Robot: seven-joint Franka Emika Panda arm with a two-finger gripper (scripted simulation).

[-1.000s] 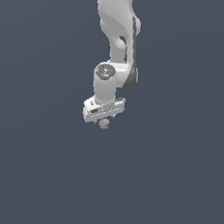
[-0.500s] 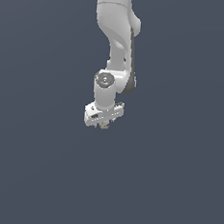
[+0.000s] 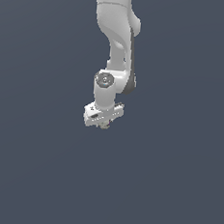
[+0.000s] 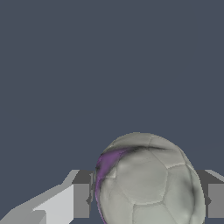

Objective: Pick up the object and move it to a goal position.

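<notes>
The object is a roundish grey-beige ball with panel seams and a purple patch, filling the space between the two fingers in the wrist view. In the exterior view only a sliver of the object peeks out under the white hand. My gripper points down and is shut on the object, one finger pressed against each side. The white arm reaches down from the top of the exterior view to it.
A plain dark grey-blue surface fills everything around the arm. No other objects or edges show in either view.
The hand has moved down over the object and now hides more of it.
</notes>
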